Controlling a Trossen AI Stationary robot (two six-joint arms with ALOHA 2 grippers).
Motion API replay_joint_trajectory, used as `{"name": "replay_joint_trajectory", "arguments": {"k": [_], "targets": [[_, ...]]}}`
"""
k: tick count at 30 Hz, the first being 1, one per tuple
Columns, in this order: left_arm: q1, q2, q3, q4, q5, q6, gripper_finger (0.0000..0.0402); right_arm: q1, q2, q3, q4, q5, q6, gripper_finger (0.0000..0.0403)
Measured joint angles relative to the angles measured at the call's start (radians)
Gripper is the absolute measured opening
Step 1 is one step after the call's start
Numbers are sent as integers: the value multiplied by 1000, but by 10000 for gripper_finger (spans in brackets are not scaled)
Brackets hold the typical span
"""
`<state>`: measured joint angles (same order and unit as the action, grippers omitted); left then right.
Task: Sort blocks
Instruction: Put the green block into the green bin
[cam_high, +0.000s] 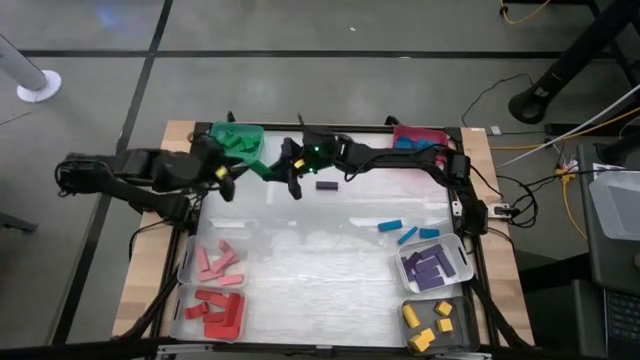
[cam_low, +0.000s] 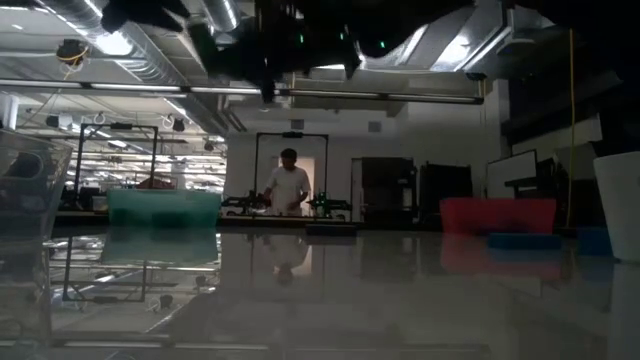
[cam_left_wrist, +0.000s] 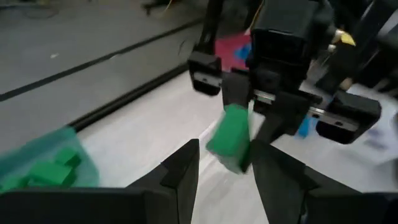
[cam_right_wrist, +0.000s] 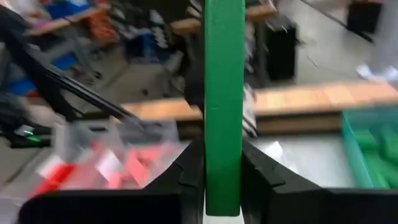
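right claw (cam_right_wrist: 222, 177): clenched on green block (cam_right_wrist: 222, 106), above desk (cam_high: 320, 250) beside green bin (cam_high: 238, 138) | left claw (cam_left_wrist: 227, 177): released, fingers flanking same block

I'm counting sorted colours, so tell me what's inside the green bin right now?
The green bin holds several green blocks, seen in the high and left wrist views. The left arm covers its near edge, so anything there is hidden.

Dim backlit low view; wrist views seemingly motion-blurred.
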<state>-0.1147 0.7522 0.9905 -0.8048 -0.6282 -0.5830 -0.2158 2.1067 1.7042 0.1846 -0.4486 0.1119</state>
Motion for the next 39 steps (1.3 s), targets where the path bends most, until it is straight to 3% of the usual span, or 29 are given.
{"name": "replay_joint_trajectory", "arguments": {"k": [11, 18, 28, 32, 37, 39], "targets": [[0, -155, 0, 232, 2, 64, 134, 0, -3, 252, 5, -51, -11, 65], [0, -91, 0, 384, 34, 337, 134, 0, -3, 286, 0, -50, -12, 69], [1, 15, 0, 542, 22, 539, 141, 0, -3, 286, -9, -39, -14, 71], [1, 30, 0, 553, 21, 560, 120, 1, -3, 286, -9, -40, -14, 71], [0, 22, 0, 558, 33, 573, 50, 1, -3, 287, -2, -54, -26, 72], [0, 18, 0, 559, 41, 573, 42, 3, -3, 288, 0, -54, -28, 73]]}}
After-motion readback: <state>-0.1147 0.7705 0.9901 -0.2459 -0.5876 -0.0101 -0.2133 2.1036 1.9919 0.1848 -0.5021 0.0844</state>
